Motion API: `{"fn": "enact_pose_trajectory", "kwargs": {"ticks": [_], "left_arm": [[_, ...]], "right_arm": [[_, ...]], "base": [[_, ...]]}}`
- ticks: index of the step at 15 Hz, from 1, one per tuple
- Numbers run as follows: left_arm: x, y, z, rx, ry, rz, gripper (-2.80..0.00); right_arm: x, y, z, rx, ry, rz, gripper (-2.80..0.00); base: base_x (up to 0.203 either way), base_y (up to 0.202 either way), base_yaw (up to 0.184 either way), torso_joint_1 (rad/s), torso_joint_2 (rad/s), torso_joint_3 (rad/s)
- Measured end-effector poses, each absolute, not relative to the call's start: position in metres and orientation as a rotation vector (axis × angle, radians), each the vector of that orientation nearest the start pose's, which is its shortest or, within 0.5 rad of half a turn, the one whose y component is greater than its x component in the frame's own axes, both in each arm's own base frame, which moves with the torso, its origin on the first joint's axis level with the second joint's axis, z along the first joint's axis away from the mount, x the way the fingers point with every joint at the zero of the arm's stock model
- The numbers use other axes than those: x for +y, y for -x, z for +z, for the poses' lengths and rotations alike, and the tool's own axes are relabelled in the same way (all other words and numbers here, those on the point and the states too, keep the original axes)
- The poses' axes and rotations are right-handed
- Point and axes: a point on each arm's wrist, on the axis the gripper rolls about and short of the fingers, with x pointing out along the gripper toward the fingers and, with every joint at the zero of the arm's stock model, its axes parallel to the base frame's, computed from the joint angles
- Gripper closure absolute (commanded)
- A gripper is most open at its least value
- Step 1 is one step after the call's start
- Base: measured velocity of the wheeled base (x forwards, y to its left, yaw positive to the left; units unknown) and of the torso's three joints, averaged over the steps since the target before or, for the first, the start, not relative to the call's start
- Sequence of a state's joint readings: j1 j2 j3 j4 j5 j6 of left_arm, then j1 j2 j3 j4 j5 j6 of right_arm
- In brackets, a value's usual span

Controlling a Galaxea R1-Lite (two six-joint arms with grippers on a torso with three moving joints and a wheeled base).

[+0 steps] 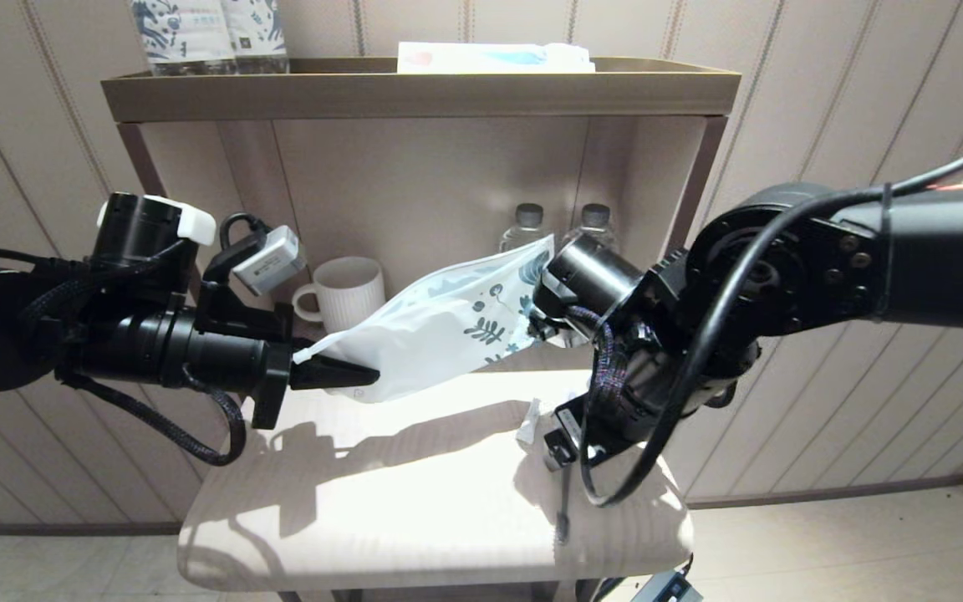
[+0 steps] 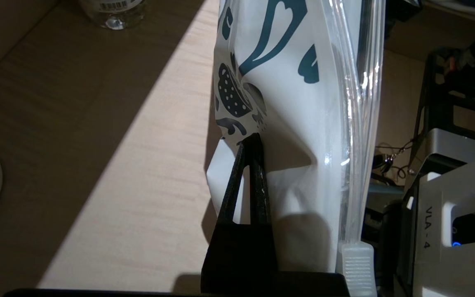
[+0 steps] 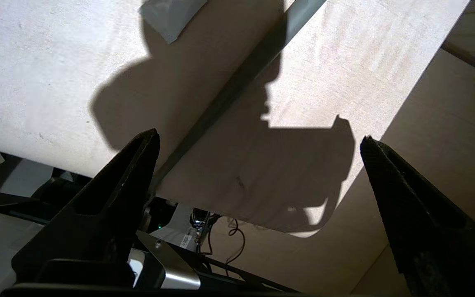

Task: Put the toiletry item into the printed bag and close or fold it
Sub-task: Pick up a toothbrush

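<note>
The printed bag (image 1: 448, 322) hangs in the air above the table, tilted, with its leaf-print end up and to the right. My left gripper (image 1: 364, 374) is shut on its lower plain end; in the left wrist view the fingertips (image 2: 254, 140) pinch a fold of the bag (image 2: 303, 123) beside the clear zip strip (image 2: 355, 165). A slim toothbrush (image 3: 229, 90) lies in shadow on the table near its right front edge (image 1: 563, 502). My right gripper (image 3: 258, 138) hovers open above the toothbrush, holding nothing.
A white ribbed mug (image 1: 348, 293) and two water bottles (image 1: 523, 221) stand at the back of the table (image 1: 415, 502). A small white wrapper scrap (image 1: 529, 422) lies near the right arm. The top shelf (image 1: 415, 92) carries patterned bottles (image 1: 206, 33) and a white and blue packet (image 1: 494, 57).
</note>
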State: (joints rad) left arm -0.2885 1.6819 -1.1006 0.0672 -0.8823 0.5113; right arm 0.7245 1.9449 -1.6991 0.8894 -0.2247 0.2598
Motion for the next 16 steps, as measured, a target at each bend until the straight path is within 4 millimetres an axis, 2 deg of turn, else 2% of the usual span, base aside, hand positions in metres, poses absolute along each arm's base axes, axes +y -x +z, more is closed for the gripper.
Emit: {"fn": "enact_pose_trajectory", "kwargs": {"ticks": [9,16], "left_arm": [[-0.102,-0.282,0.204,0.36,-0.231,-1.266,0.0],[-0.102,-0.283,0.202,0.367,-0.228,-1.268,0.0]], "right_arm": [[0.227,-0.283,0.197,1.065,0.19,0.267,-2.8],[0.225,-0.289,0.192,1.084,0.172,0.266,-2.8]], "base": [[0.0,0.0,0.0,0.0,0.0,0.0],[0.0,0.0,0.0,0.0,0.0,0.0]]}}
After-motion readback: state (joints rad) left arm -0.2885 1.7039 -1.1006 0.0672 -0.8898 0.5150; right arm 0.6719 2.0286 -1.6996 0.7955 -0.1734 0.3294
